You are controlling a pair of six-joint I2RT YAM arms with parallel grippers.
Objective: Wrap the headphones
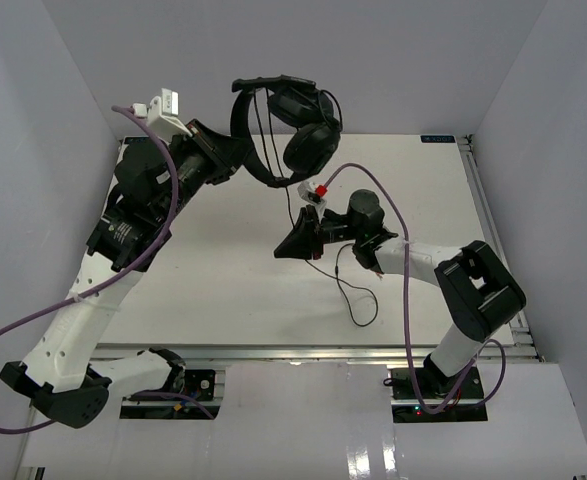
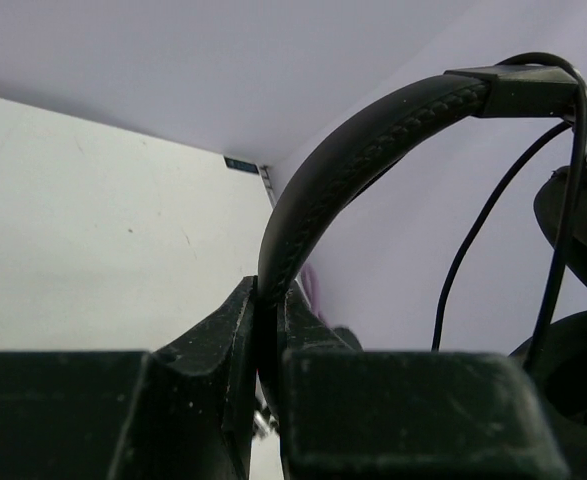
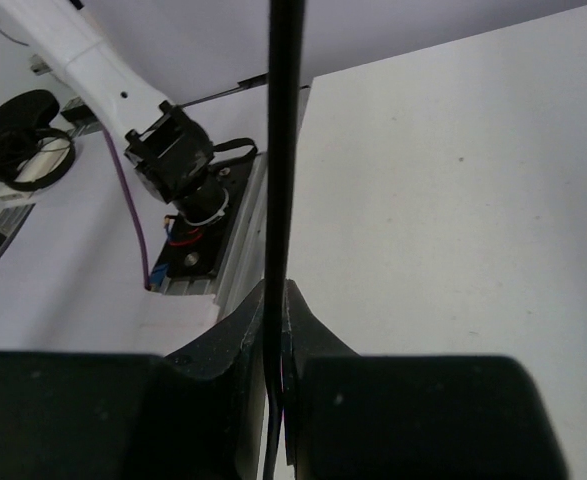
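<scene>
The black headphones (image 1: pixel 308 148) hang in the air above the far middle of the table. My left gripper (image 1: pixel 235 150) is shut on their arched headband (image 2: pixel 373 130), which sits pinched between the jaws of that gripper (image 2: pixel 270 295). An ear cup (image 2: pixel 583 215) hangs at the right edge of the left wrist view. The thin dark cord (image 1: pixel 359 292) drops from the cups, passes my right gripper (image 1: pixel 285 245) and ends in a loop on the table. The right gripper (image 3: pixel 278 295) is shut on the cord (image 3: pixel 283 150), which runs straight up between its fingers.
The white table (image 1: pixel 223 270) has an aluminium rail (image 1: pixel 303 350) along its near edge. Purple robot cables (image 1: pixel 405 300) loop beside both arms. The left arm's base (image 3: pixel 173 160) shows past the table's edge in the right wrist view. White walls close in the left, far and right sides.
</scene>
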